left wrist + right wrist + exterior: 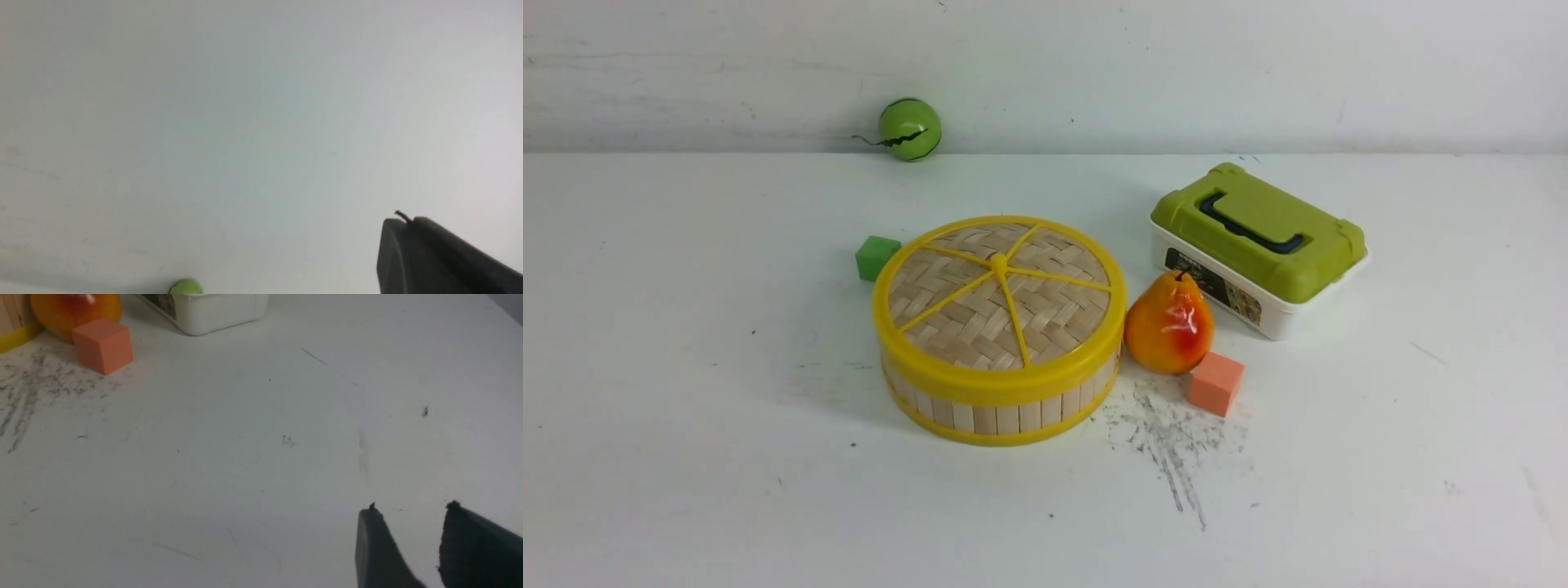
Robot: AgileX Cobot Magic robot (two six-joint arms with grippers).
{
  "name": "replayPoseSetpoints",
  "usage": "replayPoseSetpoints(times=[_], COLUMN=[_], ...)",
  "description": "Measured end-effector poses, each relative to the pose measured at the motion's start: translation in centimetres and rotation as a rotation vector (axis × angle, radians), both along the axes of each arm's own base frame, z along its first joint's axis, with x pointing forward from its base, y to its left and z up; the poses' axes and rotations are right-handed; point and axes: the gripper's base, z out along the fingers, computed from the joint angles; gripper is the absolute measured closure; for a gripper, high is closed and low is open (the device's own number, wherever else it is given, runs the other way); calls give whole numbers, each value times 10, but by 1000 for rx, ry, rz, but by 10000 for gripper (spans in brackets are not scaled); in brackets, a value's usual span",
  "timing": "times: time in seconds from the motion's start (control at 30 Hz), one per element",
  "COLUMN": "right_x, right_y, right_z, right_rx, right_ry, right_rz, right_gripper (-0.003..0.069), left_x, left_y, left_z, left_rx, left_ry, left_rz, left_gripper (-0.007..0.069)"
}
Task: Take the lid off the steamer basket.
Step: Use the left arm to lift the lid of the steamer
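White table: steamer basket near centre, pear just beside it on right. Lid seated flat on basket, not yet off. Judged light, stiff; weave fragile, plastic rim likely slippery. Best hold: rim edge, or small centre knob. Left gripper closed, empty. Right gripper parted, empty. Neither near basket.

**Markings and Labels**

No text can be read in any view. One printed label is present: a dark rectangular sticker on the front wall of the white box with the green lid. It carries a line of pale characters along its upper edge and small coloured pictures toward one end. Both are too small and blurred to read. The right wrist view shows only a corner of this sticker, likewise unreadable.
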Motion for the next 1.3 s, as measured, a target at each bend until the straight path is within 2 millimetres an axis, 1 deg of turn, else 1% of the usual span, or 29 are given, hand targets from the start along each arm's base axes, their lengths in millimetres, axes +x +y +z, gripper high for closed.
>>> replayPoseSetpoints(times=[0.03,0.07,0.1,0.13,0.17,0.2,0.27,0.33,0.37,0.4,0.47,0.57,0.6,0.67,0.77,0.83,0.9,0.93,0.97,1.0,1.07,1.1,1.17,1.2,1.3], right_x=[0,0,0,0,0,0,0,0,0,0,0,0,0,0,0,0,0,0,0,0,0,0,0,0,0], right_y=[0,0,0,0,0,0,0,0,0,0,0,0,0,0,0,0,0,0,0,0,0,0,0,0,0], right_z=[0,0,0,0,0,0,0,0,0,0,0,0,0,0,0,0,0,0,0,0,0,0,0,0,0], right_rx=[0,0,0,0,0,0,0,0,0,0,0,0,0,0,0,0,0,0,0,0,0,0,0,0,0], right_ry=[0,0,0,0,0,0,0,0,0,0,0,0,0,0,0,0,0,0,0,0,0,0,0,0,0], right_rz=[0,0,0,0,0,0,0,0,0,0,0,0,0,0,0,0,0,0,0,0,0,0,0,0,0], right_gripper=[419,419,419,419,419,419,419,419,419,419,419,419,419,419,419,419,419,419,419,419,419,419,419,419,419], left_x=[11,22,31,42,45,65,94,113,117,135,154,177,177,192,207,223,240,242,248,261,275,285,295,305,322], left_y=[-2,-4,-6,-8,-8,-12,-16,-19,-20,-22,-26,-31,-31,-35,-41,-49,-62,-63,-69,-82,-99,-110,-125,-137,-158], left_z=[11,15,18,19,17,12,-3,-17,-21,-35,-52,-75,-75,-91,-99,-95,-88,-87,-82,-72,-60,-49,-44,-39,-34], left_rx=[31,54,65,84,88,111,136,153,157,169,174,149,149,119,107,92,115,119,132,168,212,252,315,381,503], left_ry=[105,212,268,366,390,533,706,826,849,943,1037,1151,1151,1225,1297,1344,1370,1370,1364,1338,1296,1256,1245,1238,1269], left_rz=[-2,-6,-9,-14,-15,-22,-28,-32,-33,-35,-40,-56,-56,-75,-105,-158,-232,-239,-267,-316,-357,-377,-399,-410,-421], left_gripper=[637,637,637,637,637,637,637,637,637,637,637,637,637,637,637,637,637,637,637,637,637,637,637,637,634])
